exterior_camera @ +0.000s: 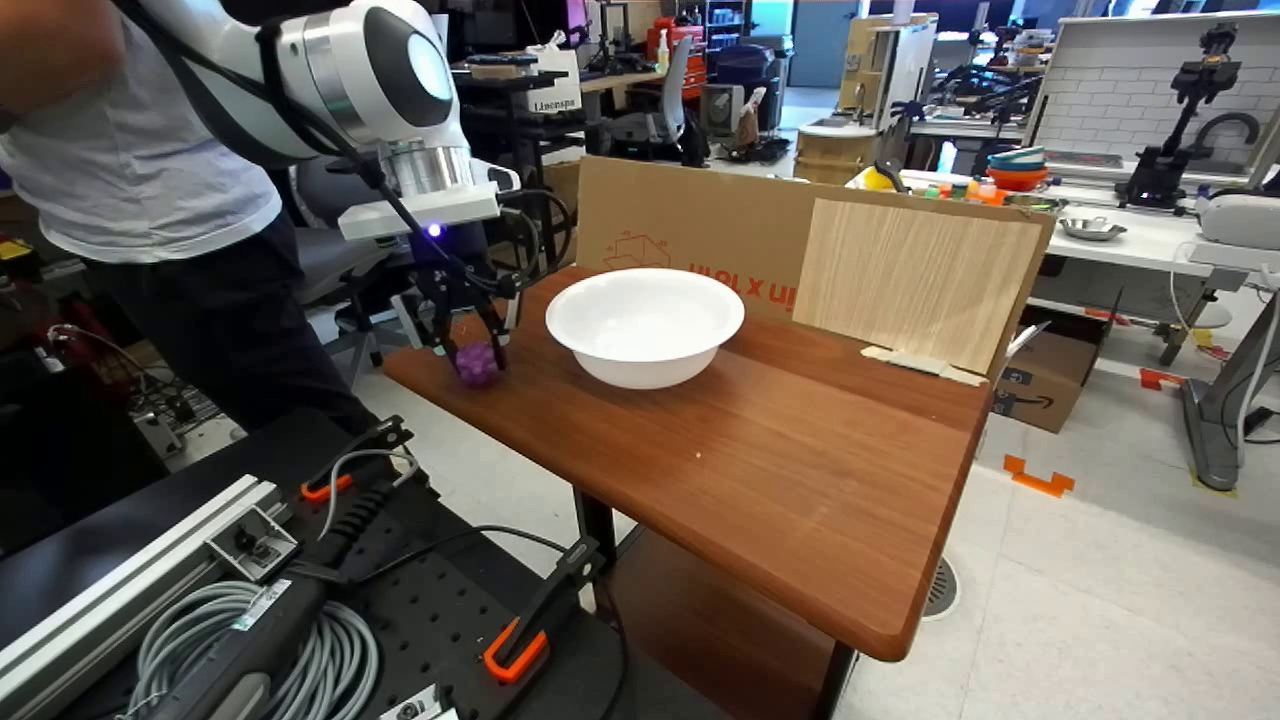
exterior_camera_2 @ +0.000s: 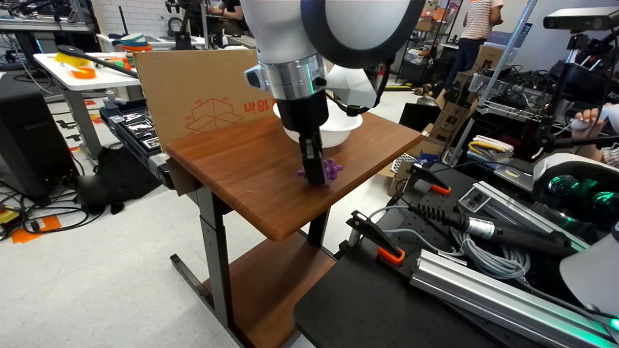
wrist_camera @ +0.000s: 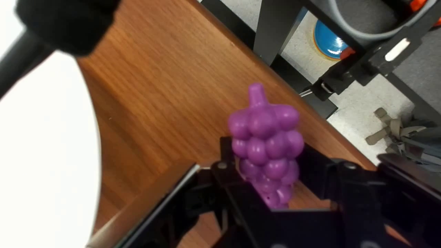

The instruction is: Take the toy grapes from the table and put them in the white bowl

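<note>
The toy grapes, a small purple lumpy cluster, are between the fingertips of my gripper near one end of the brown wooden table. In the wrist view the grapes touch a black finger on each side, stem pointing away from the gripper. In an exterior view a finger of the gripper partly hides the grapes. They are at or just above the tabletop; I cannot tell if they touch it. The white bowl stands beside the gripper and looks empty; it also shows in the wrist view.
A cardboard sheet stands upright along the table's edge behind the bowl, with a pale plywood board against it. A black bench with clamps and coiled cable is beside the table. A person stands behind the arm.
</note>
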Robot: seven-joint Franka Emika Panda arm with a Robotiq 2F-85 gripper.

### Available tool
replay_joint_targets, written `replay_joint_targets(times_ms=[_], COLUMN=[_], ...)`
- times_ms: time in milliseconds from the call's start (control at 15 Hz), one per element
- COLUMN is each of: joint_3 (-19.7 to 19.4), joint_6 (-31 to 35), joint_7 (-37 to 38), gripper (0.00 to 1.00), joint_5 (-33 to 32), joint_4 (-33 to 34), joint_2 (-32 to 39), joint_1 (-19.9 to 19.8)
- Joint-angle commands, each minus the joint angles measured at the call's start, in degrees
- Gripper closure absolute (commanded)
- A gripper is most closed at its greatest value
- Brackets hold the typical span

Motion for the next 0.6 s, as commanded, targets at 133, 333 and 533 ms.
replay_joint_targets(times_ms=[133,333,533], joint_3=[-0.2,-1.6,-3.9], joint_6=[6.2,2.5,-2.1], joint_7=[0.1,-5.1,-7.9], gripper=[0.81,0.81,0.81], joint_5=[7.4,17.1,22.9], joint_4=[-12.5,-10.9,-4.9], joint_2=[-14.5,-16.8,-15.3], joint_1=[-4.9,-9.5,-12.6])
